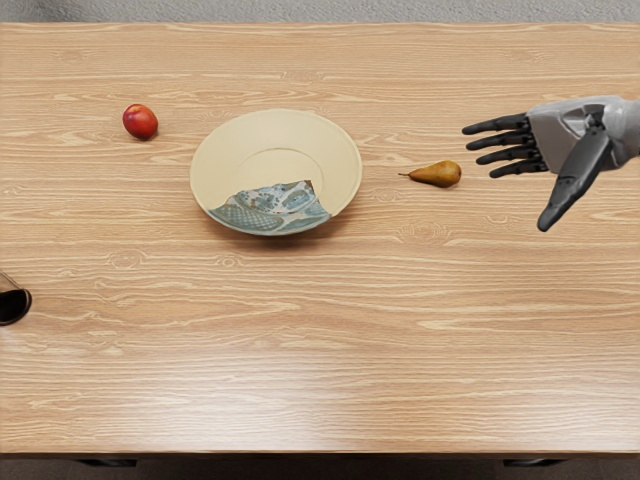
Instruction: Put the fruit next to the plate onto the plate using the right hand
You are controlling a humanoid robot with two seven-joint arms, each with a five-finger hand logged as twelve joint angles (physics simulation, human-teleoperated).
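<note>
One plate [215,150], two fruits (one pear [438,174], one red round one [140,121]), one right hand [545,140], and one glass with dark liquid, partly in view at the left edge.

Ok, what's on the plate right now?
No fruit: the plate shows only its blue-green pattern inside. The pear lies on the table to its right. No part of its inside is covered.

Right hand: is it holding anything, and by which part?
Nothing is held. The right hand is open, fingers spread, clear of the pear lying on the table beside the plate.
</note>
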